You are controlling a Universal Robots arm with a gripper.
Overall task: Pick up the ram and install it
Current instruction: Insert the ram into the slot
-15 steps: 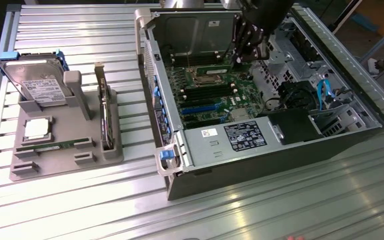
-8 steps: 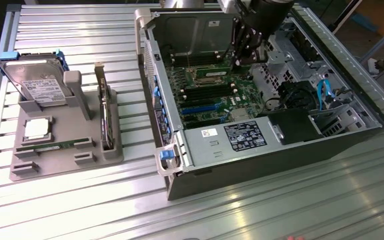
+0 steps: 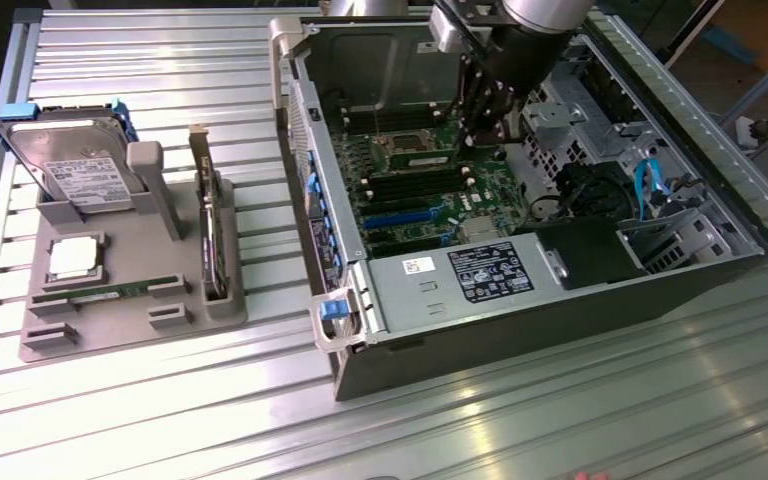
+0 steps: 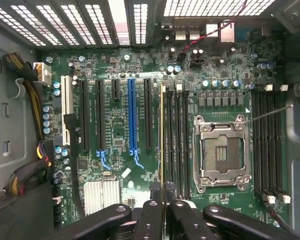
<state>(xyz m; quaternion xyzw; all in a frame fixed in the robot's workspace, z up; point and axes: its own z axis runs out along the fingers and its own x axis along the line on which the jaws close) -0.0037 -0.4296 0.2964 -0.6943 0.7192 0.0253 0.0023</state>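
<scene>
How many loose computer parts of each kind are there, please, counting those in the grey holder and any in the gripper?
hard drive: 1
CPU chip: 1
expansion card: 1
ram stick: 2, that one in the holder, another held edge-on in the gripper over the motherboard
Total: 5

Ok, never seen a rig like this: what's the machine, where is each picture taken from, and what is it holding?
It is one robot arm with a gripper, reaching into an open computer case. One camera stands off the arm; the other sits on its wrist, looking down at the motherboard. Beside the case a grey holder carries a hard drive, a silver chip and an upright card. The gripper is shut on the ram, a thin board seen edge-on, lined up with the memory slots beside the processor socket.
</scene>
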